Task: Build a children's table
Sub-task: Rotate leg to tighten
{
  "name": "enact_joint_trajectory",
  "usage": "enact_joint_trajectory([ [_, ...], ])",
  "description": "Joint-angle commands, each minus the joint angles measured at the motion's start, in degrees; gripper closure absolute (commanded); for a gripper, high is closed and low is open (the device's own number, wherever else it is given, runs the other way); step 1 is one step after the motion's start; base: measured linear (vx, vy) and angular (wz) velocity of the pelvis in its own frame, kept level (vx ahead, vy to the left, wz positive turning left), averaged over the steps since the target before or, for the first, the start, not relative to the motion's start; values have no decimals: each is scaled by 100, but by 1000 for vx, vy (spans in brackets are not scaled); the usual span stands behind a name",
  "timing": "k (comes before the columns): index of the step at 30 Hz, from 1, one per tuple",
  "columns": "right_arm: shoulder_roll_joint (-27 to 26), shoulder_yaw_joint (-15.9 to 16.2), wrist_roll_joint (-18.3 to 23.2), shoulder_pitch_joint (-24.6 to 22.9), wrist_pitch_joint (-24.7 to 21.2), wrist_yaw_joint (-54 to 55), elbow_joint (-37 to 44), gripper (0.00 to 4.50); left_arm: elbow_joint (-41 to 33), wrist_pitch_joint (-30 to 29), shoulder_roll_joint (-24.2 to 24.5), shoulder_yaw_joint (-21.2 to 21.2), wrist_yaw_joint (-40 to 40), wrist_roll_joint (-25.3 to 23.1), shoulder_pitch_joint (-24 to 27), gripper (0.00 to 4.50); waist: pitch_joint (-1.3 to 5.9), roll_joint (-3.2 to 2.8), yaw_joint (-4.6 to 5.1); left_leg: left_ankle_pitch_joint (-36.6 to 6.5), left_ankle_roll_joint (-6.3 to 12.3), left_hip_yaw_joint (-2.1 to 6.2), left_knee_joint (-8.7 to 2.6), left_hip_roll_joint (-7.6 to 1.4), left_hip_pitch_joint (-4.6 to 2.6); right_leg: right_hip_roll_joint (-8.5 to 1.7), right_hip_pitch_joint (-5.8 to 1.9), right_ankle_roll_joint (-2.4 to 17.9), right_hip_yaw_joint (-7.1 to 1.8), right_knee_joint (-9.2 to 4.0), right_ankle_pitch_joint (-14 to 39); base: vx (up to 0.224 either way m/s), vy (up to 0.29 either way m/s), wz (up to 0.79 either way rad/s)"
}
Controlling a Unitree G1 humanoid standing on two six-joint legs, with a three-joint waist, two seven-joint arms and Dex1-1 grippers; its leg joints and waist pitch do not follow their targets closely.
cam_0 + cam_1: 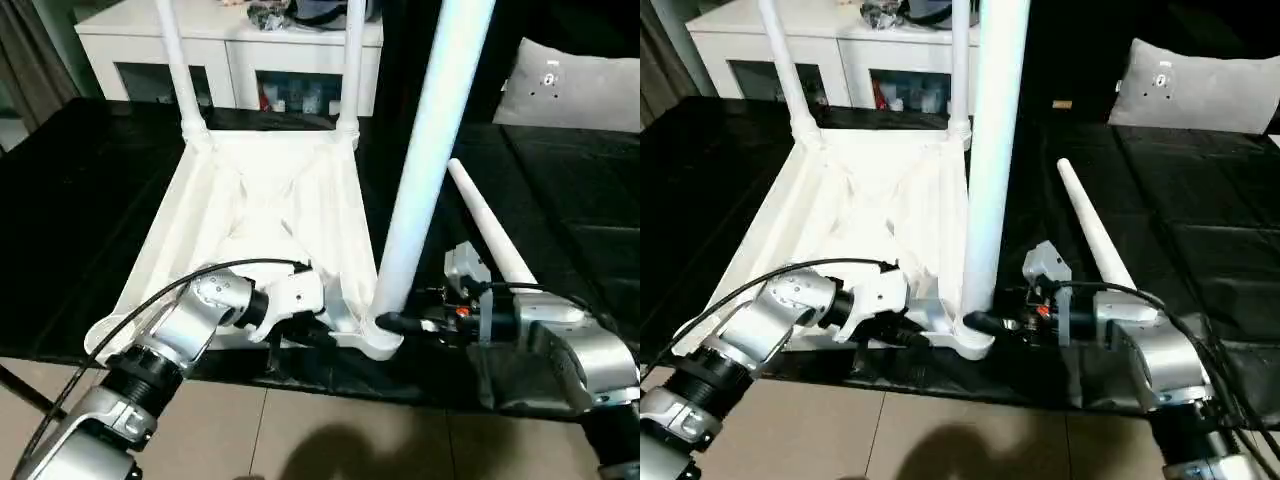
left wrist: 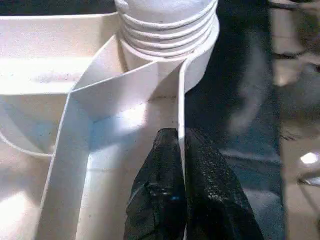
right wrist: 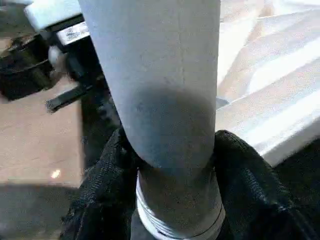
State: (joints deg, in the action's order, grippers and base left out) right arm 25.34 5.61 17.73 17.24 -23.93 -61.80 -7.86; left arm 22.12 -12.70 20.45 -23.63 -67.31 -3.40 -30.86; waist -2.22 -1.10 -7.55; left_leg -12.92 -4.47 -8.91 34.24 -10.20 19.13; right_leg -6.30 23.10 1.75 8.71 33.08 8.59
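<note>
The white tabletop (image 1: 255, 205) lies upside down on the black surface, ribs up. Two legs (image 1: 175, 60) (image 1: 352, 60) stand in its far corner sockets. A third leg (image 1: 430, 130) stands upright at the near right corner socket (image 1: 380, 345), its threaded end (image 3: 180, 220) showing just above the socket. My right gripper (image 1: 390, 322) is shut on this leg's base, one finger (image 3: 112, 170) on each side. My left gripper (image 2: 179, 132) is shut on the tabletop's thin side wall (image 2: 181, 100) just beside that socket. A fourth leg (image 1: 490, 225) lies loose on the surface to the right.
A white cabinet with glass doors (image 1: 230, 50) stands behind the work surface. A grey pillow (image 1: 580, 90) lies at the far right. The black surface's front edge (image 1: 420, 385) runs just under the tabletop's near rim, with tiled floor below.
</note>
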Motion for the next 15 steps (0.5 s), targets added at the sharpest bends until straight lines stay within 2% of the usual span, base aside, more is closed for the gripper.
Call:
enact_joint_trajectory([
  [1, -538, 19, -379, 230, -294, 1296, -214, 256, -29, -521, -549, 24, 689, -23, -106, 450, 272, 92, 69, -883, 204, 24, -445, -256, 73, -346, -334, 381, -334, -521, 2818, 0, 0, 0],
  [2, -538, 19, -379, 230, -294, 1296, -214, 256, -29, -521, -549, 24, 689, -23, -106, 450, 254, 97, 102, -985, 137, 32, -443, -238, 58, -339, -319, 286, -302, -564, 3042, 0, 0, 0],
  [3, -709, -48, -492, 317, -400, 1718, -333, 257, 27, -680, -663, 76, 923, -70, -158, 450, 268, 104, 170, -1145, 69, 50, -418, -189, 47, -351, -343, 59, -240, -631, 3419, 0, 0, 0],
  [4, -709, -48, -492, 317, -400, 1718, -333, 257, 27, -680, -663, 76, 923, -70, -158, 450, 276, 102, 244, -1169, 65, 72, -423, -185, 90, -347, -363, -45, -216, -650, 3445, 0, 0, 0],
  [6, -956, -158, -679, 460, -558, 2380, -506, 257, 155, -923, -886, 188, 1313, -96, -266, 450, 284, 106, 355, -1185, 121, 70, -405, -168, 83, -322, -327, -97, -206, -675, 3364, 0, 0, 0],
  [7, -1228, -354, -711, 617, -755, 2974, -681, 257, 334, -1070, -1122, 322, 1736, -108, -392, 450, 284, 101, 372, -1183, 137, 70, -397, -156, 77, -318, -321, -98, -200, -689, 3363, 0, 0, 0],
  [8, -1383, -475, -664, 706, -791, 3233, -760, 257, 476, -1092, -1261, 400, 2018, -133, -475, 450, 284, 106, 417, -1146, 149, 67, -392, -144, 99, -305, -327, -82, -199, -682, 3332, 0, 0, 0],
  [9, -1666, -692, -564, 870, -837, 3674, -888, 257, 761, -1095, -1522, 547, 2578, -192, -638, 450, 288, 93, 450, -1168, 163, 64, -377, -133, 89, -289, -303, -73, -175, -710, 3354, 0, 0, 0],
  [10, -1666, -692, -564, 870, -837, 3674, -888, 257, 761, -1095, -1522, 547, 2578, -192, -638, 450, 306, 93, 467, -1131, 164, 76, -372, -131, 86, -298, -312, -61, -155, -717, 3294, 0, 0, 0],
  [11, -1712, -717, -543, 897, -824, 3725, -893, 257, 824, -1076, -1573, 580, 2694, -201, -671, 450, 342, 90, 445, -940, 216, 97, -402, -177, 123, -329, -369, 26, -201, -650, 2925, 0, 0, 0],
  [12, -1780, -722, -541, 937, -741, 3798, -887, 203, 922, -1046, -1659, 620, 2859, -216, -725, 450, 350, 72, 441, -786, 285, 110, -420, -229, 138, -322, -357, 189, -243, -582, 2472, 0, 0, 0],
  [13, -1780, -722, -541, 937, -741, 3798, -887, 203, 922, -1046, -1659, 620, 2859, -216, -725, 450, 351, 84, 447, -740, 314, 102, -416, -237, 129, -311, -341, 270, -260, -558, 2310, 0, 0, 0],
  [14, -1783, -692, -597, 912, -697, 3777, -852, 203, 891, -1037, -1652, 604, 2806, -246, -715, 450, 369, 87, 437, -605, 372, 95, -410, -237, 135, -324, -359, 442, -292, -498, 2012, 0, 0, 0],
  [15, -1786, -676, -637, 892, -671, 3764, -829, 186, 861, -1037, -1641, 589, 2758, -267, -704, 450, 371, 88, 431, -522, 416, 89, -403, -237, 144, -328, -364, 521, -305, -473, 1883, 0, 0, 0],
])
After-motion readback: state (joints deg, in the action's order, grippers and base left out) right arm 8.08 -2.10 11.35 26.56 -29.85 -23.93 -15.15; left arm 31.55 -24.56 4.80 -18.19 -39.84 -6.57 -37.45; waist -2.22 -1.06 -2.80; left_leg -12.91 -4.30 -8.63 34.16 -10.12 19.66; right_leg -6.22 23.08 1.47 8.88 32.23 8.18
